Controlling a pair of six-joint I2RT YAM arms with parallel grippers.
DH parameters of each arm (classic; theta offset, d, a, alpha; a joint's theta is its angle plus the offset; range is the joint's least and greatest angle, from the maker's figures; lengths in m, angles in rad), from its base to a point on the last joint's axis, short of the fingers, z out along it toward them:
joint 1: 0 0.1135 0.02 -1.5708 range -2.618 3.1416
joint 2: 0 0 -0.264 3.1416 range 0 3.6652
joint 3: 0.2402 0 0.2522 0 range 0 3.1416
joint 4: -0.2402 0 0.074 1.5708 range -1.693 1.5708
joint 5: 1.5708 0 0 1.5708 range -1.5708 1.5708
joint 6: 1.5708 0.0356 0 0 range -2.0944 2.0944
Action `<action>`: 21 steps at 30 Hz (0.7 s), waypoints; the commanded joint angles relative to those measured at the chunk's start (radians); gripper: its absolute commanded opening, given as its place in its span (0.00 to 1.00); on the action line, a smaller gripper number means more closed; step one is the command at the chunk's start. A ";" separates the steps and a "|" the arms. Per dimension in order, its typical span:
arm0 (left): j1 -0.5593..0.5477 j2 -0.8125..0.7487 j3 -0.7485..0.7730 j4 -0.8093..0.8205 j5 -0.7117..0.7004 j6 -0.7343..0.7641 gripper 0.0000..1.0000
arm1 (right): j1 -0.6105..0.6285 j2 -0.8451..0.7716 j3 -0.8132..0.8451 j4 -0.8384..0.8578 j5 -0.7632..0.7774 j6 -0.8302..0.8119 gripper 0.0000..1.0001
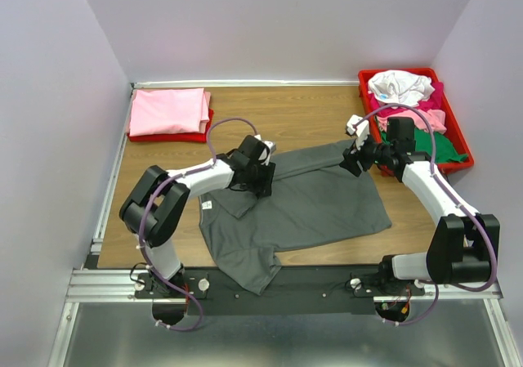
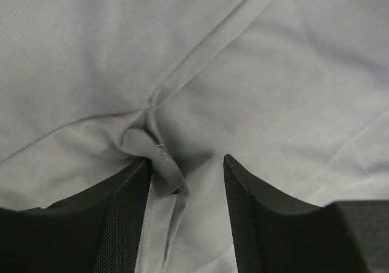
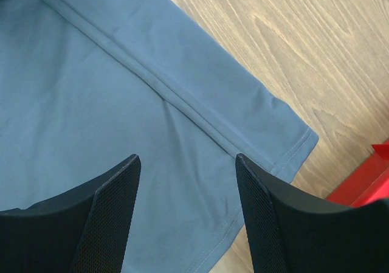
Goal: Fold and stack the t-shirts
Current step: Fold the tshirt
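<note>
A large dark grey t-shirt lies spread on the wooden table, one sleeve hanging toward the front edge. My left gripper is down on its upper left part. In the left wrist view the left gripper stands open, with a raised fold of grey cloth against the left finger. My right gripper hovers over the shirt's far right corner. In the right wrist view the right gripper is open above the hemmed corner, holding nothing. A folded pink t-shirt lies at the back left.
The pink shirt rests on a red tray. Another red tray at the back right holds white, pink and green shirts; its edge is close beside my right gripper. Walls close in the table at the sides and back.
</note>
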 commanded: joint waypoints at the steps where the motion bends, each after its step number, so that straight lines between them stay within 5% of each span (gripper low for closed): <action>1: -0.033 0.026 0.040 0.017 0.037 -0.010 0.59 | -0.008 0.004 -0.007 -0.023 -0.020 0.003 0.71; 21: -0.099 -0.044 0.100 -0.103 -0.128 -0.001 0.61 | -0.012 0.002 -0.008 -0.026 -0.021 -0.002 0.71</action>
